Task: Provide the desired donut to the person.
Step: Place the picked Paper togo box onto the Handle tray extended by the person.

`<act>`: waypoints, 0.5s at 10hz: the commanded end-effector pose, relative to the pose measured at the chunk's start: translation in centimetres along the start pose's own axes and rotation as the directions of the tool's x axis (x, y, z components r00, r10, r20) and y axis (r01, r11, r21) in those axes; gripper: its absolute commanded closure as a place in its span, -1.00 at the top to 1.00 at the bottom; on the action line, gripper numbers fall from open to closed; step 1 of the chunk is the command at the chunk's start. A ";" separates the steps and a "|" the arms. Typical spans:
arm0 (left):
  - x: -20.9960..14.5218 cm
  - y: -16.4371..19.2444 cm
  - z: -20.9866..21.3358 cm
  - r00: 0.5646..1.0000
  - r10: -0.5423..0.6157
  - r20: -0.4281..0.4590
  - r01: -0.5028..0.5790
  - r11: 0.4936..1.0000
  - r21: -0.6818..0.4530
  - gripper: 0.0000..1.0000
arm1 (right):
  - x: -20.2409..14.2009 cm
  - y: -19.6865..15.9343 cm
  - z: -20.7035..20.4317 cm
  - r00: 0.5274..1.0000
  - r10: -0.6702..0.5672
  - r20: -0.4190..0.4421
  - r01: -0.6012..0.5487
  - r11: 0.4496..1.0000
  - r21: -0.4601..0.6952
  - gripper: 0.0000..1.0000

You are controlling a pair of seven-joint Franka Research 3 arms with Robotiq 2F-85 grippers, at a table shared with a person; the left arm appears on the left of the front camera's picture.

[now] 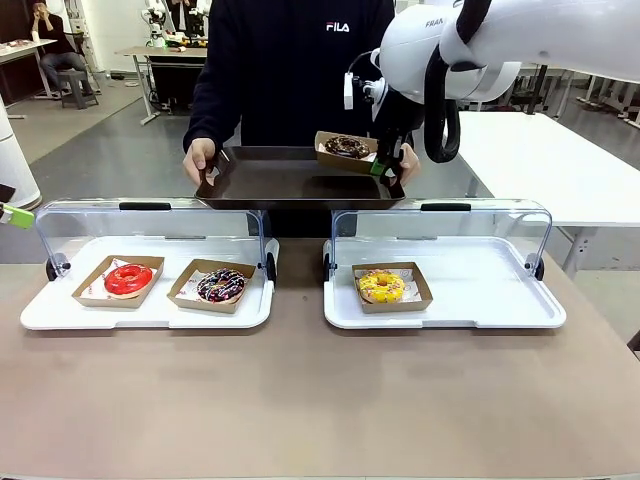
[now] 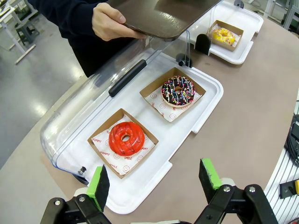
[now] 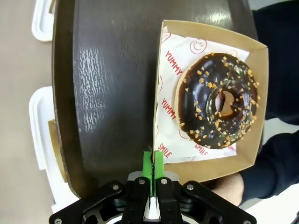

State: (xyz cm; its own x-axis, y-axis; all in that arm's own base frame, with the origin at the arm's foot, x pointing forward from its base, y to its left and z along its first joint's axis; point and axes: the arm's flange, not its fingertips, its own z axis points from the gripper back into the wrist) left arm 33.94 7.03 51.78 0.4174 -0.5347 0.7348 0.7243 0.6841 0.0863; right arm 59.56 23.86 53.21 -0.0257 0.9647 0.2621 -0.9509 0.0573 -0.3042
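A workshop-like room with other tables lies behind the long brown surface (image 1: 300, 400). Across it stands the person in a black sweatshirt (image 1: 290, 60), holding out a dark glossy rectangular serving tray (image 1: 280, 185) with a hand at each end. The chocolate-glazed ring donut with nut crumbs (image 3: 216, 107) sits in a shallow brown cardboard carton (image 3: 205, 164) lined with printed paper. The carton is at one far corner of the dark tray and is still held a little above it. The right gripper (image 3: 153, 158) has its green pads pressed together on the carton's thin side wall, pinching it near a corner.

To my eye the handover is nearly made and only the last lowering and the release remain. The carton's base should lie flat on the dark tray before the jaws part. A straight lift off the wall would then keep the light cardboard from being dragged or tipped. One of the person's hands (image 1: 407, 160) grips the dark tray's edge just beside the gripper, so the retreat should go up, not sideways.

Between the dark tray and the robot sit two white plastic display trays with their clear lids raised. One white tray (image 1: 150, 318) holds a red-glazed donut (image 2: 125, 138) and a sprinkled chocolate donut (image 2: 178, 90). The other white tray (image 1: 480, 300) holds a yellow donut (image 1: 381, 287). The left gripper (image 2: 154, 179) hovers off to the side of the red one, fingers spread and holding nothing, well apart from the dark tray.
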 end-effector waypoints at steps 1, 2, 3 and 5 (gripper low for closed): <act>-0.1 0.1 0.0 1.000 -0.002 0.007 0.002 1.000 -0.004 1.00 | 0.7 -0.9 -0.2 0.999 -0.005 -0.037 0.007 0.999 0.042 -0.97; -0.1 0.1 0.0 1.000 -0.002 0.007 0.002 1.000 -0.004 1.00 | 0.9 -0.9 -0.3 0.999 0.016 -0.044 -0.013 0.998 0.064 -0.97; -0.1 0.1 0.0 1.000 -0.002 0.007 0.002 1.000 -0.004 1.00 | 1.0 -0.9 -0.6 0.998 0.021 -0.063 -0.016 0.997 0.081 -0.97; -0.1 0.1 0.0 1.000 -0.002 0.007 0.002 1.000 -0.004 1.00 | 0.9 -1.3 -1.1 0.998 0.026 -0.054 -0.021 0.996 0.085 -0.97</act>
State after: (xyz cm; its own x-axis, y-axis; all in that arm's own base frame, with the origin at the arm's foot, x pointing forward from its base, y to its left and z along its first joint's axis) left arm 33.94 7.03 51.78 0.4175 -0.5346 0.7348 0.7242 0.6841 0.0863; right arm 59.99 24.85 52.52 -0.0392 0.9738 0.2238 -0.9729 0.0140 -0.2310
